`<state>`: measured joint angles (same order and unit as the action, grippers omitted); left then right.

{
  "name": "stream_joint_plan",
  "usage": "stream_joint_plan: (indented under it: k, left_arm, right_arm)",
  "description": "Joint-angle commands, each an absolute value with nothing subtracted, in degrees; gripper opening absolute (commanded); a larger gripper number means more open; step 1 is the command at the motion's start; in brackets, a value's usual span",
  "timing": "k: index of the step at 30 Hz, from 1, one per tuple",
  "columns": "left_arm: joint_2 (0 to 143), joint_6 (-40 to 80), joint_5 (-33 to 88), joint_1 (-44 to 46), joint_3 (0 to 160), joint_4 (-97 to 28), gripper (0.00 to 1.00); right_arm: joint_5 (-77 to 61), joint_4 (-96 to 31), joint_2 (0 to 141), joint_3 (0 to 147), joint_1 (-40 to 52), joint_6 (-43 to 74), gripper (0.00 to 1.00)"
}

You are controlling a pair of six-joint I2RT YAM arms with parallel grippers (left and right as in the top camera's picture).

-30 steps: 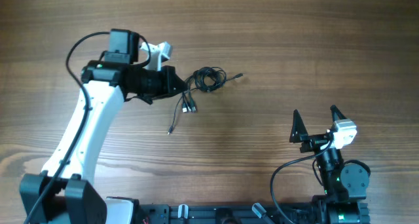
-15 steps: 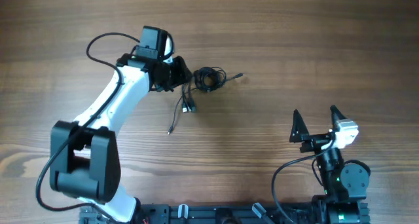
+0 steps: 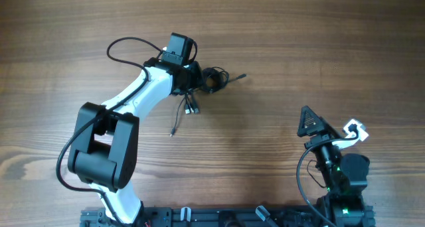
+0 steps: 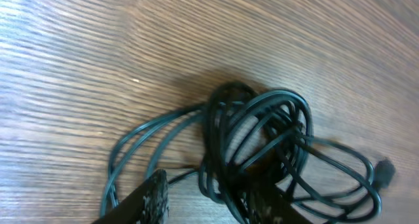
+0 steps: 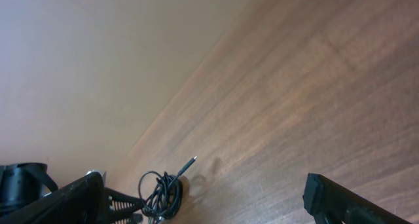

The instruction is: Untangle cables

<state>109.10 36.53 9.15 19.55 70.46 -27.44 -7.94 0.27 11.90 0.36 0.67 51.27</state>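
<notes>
The cables (image 3: 214,79) lie as one tangled black coil on the wooden table, a plug end (image 3: 244,75) sticking out to the right and loose strands (image 3: 188,107) trailing toward the front. My left gripper (image 3: 194,81) is at the coil's left edge. In the left wrist view the coil (image 4: 262,135) fills the middle, and the left gripper (image 4: 209,191) has its jaws apart, with some loops lying between and over its fingers (image 4: 149,199). My right gripper (image 3: 327,126) stands far off at the front right, wide open and empty (image 5: 206,207). It looks toward the coil (image 5: 163,194).
Bare wood table (image 3: 299,41) surrounds the coil. The left arm (image 3: 133,101) stretches from the front left to the coil, its own thicker black wire (image 3: 126,44) looping behind it. The right arm's base (image 3: 342,180) sits at the front edge.
The left arm has swung right, bringing its gripper up to the coil, and its jaws have parted. The right wrist has turned and tilted in place.
</notes>
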Motion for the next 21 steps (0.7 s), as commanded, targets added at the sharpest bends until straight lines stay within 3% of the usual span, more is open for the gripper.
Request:
stream_joint_plan:
  k: [1, 3, 4, 11, 13, 16, 17, 18, 21]
  left_arm:
    - [110.3, 36.91, 3.07, 19.55, 70.35, -27.59, 0.23]
    - [110.98, 36.91, 3.11, 19.55, 70.35, -27.2, 0.29]
    - [111.53, 36.93, 3.16, 19.55, 70.35, -26.57, 0.45]
    - [111.92, 36.91, 7.09, 19.49, 70.35, -24.53, 0.53]
    - [111.92, 36.88, 9.37, 19.59, 70.35, -24.36, 0.47]
    - [112.73, 36.47, 9.34, 19.66, 70.35, -24.6, 0.39]
    - [113.38, 36.49, 9.37, 19.66, 70.35, -24.56, 0.36]
    - [113.62, 36.49, 9.37, 19.66, 70.35, -24.38, 0.36]
    - [113.65, 36.47, 9.34, 19.64, 70.35, -23.86, 0.04]
  right_arm:
    - [-8.71, 0.99, 14.15, 0.32, 0.71, 54.22, 1.0]
    - [-8.69, 0.67, 14.15, 0.32, 0.73, 53.78, 1.0]
    - [-8.73, 0.56, 14.24, 0.32, 0.73, 53.71, 1.0]
    - [-8.69, 0.58, 21.65, 0.32, 0.73, 54.22, 0.98]
    - [-8.71, 0.62, 25.52, 0.32, 0.73, 54.17, 0.85]
    - [-8.69, 1.34, 28.47, 0.32, 0.73, 54.02, 0.44]
    - [-8.67, 1.39, 28.56, 0.32, 0.73, 53.93, 0.4]
    - [-8.67, 1.48, 28.56, 0.32, 0.73, 53.39, 0.43]
    - [-9.8, 2.52, 28.56, 0.32, 0.73, 46.39, 0.45]
